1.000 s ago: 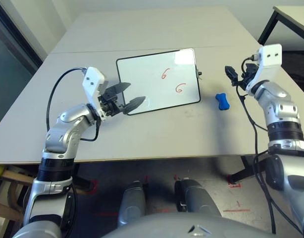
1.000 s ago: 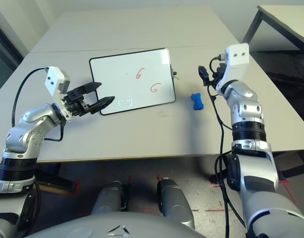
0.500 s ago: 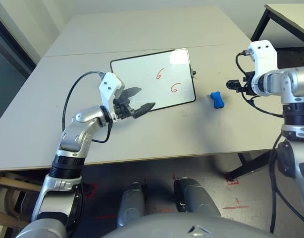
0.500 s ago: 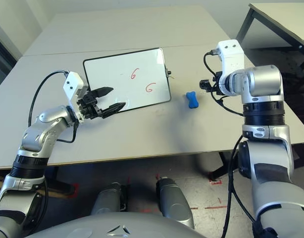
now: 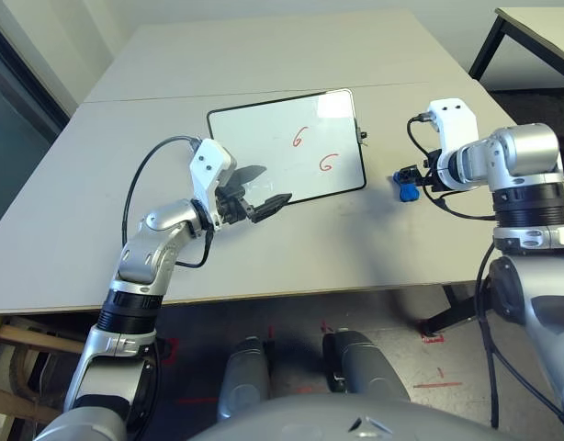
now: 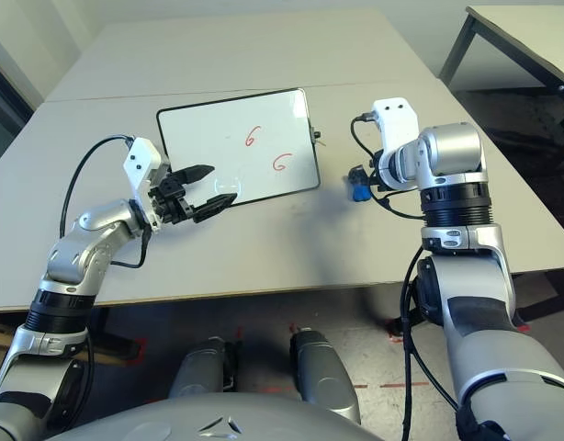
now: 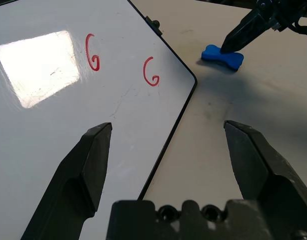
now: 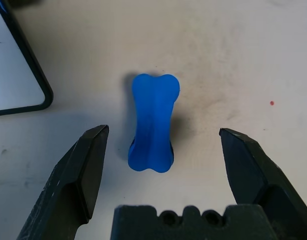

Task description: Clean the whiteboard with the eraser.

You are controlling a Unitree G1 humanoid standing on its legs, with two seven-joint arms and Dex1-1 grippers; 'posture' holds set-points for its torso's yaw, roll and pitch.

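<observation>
The whiteboard (image 5: 264,138) lies flat on the table, black-framed, with two red "6" marks (image 5: 326,163) near its right end. To its right, apart from the frame, lies the blue bone-shaped eraser (image 8: 152,125). My right gripper (image 5: 410,177) hangs open directly over the eraser, one finger on each side of it and neither touching. My left gripper (image 5: 268,184) hovers open above the whiteboard's near edge, holding nothing; one finger is over the white surface (image 7: 43,100), the other over the bare table.
The grey table (image 5: 355,248) has free room in front of the whiteboard and behind it. A seam runs across the table behind the board. A second table (image 5: 539,23) stands at the back right. Black cables hang off both wrists.
My right arm has swung down and in from the table's right side, so the open gripper now stands over the eraser. My left gripper has moved right along the board's near edge.
</observation>
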